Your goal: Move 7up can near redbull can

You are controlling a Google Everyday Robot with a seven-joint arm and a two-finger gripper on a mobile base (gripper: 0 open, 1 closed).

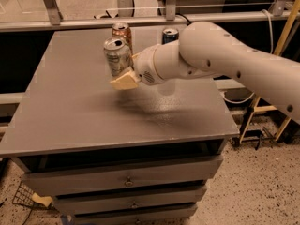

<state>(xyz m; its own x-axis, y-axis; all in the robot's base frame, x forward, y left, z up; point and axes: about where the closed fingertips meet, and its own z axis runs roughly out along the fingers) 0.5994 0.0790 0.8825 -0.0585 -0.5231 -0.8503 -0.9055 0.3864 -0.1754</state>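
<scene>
The 7up can (117, 55), silver-white with green marks, is held upright above the grey table (70, 111), clear of its top. My gripper (124, 74) is shut on it, with a tan finger (124, 82) showing below and to the right of the can. The white arm reaches in from the right. The redbull can (169, 34), slim and blue, stands at the back of the table, partly hidden behind the arm. The 7up can is to the left of it and nearer the front.
A copper-orange can (123, 32) stands at the back of the table, just behind the held can and left of the redbull can. The table has drawers (126, 179) below. A metal rail (93, 21) runs behind the table. A yellow stand (262, 111) is at the right.
</scene>
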